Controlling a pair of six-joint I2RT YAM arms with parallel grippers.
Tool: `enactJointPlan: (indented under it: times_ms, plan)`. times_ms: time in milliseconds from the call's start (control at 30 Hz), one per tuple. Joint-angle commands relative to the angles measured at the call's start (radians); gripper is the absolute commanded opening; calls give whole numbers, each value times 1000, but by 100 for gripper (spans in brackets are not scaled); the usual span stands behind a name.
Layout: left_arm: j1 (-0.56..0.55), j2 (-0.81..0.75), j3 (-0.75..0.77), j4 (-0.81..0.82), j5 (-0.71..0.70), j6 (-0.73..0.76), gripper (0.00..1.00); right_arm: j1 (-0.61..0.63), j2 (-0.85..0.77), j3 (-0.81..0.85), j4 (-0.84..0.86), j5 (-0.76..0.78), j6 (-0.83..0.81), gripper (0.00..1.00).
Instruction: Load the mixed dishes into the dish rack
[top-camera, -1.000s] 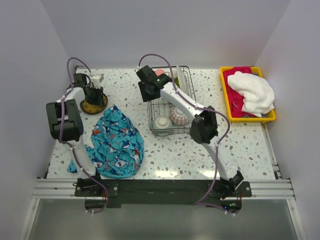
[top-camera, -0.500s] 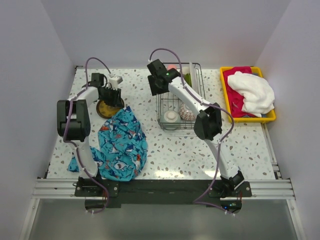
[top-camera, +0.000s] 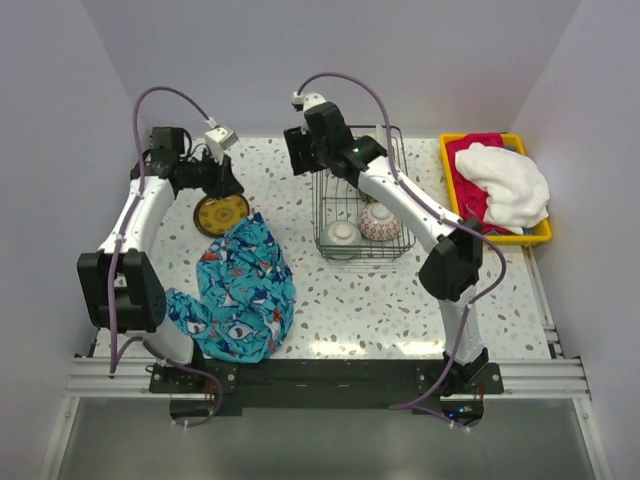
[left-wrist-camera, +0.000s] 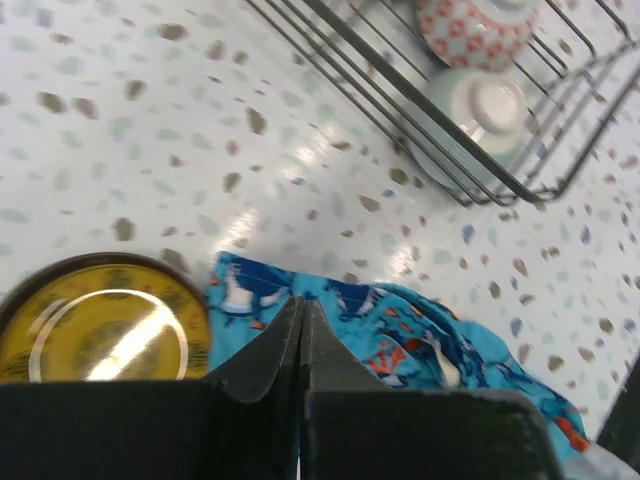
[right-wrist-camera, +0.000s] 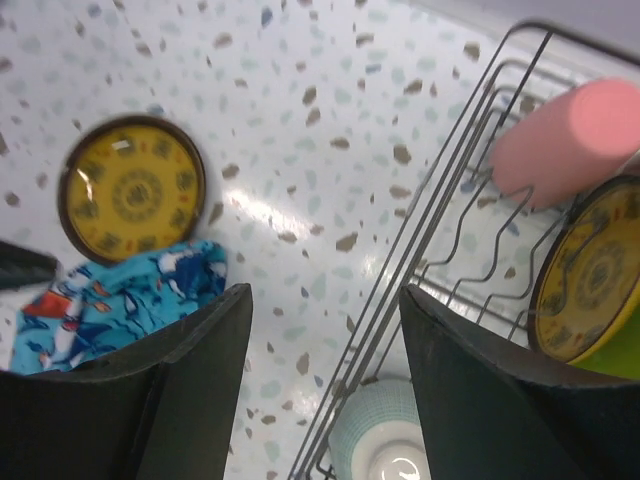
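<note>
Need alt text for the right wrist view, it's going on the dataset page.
The right gripper's open dark fingers frame a speckled tabletop, where a dark-rimmed yellow plate lies beside a blue patterned cloth on the left. On the right, the wire dish rack holds a pink cup, an olive-yellow plate and an upturned mint bowl.

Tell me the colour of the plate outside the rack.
The plate is yellow, dark-rimmed; best in the right wrist view.

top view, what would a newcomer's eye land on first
The bright blue patterned cloth crumpled at the table's left front, with a yellow plate just behind it. Next the wire dish rack in the middle, partly loaded, and the yellow tray of towels at the right.
</note>
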Motion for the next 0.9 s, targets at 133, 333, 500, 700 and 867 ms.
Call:
enactJointPlan:
  times_ms: [133, 333, 500, 700, 867]
  plan:
    - [-159, 71, -191, -250, 129, 310, 0, -14, -91, -23, 112, 64, -9, 65]
    - [-265, 174, -231, -231, 38, 330, 0, -14, -141, -88, 127, 121, -45, 67]
    - [-215, 284, -247, -222, -165, 295, 0, -14, -174, -123, 133, 132, -67, 68]
    - [-46, 305, -225, -360, -251, 399, 0, -12, -164, -105, 136, 62, -70, 68]
    - [55, 266, -245, -469, -311, 531, 0, -14, -103, -43, 104, -18, -35, 68]
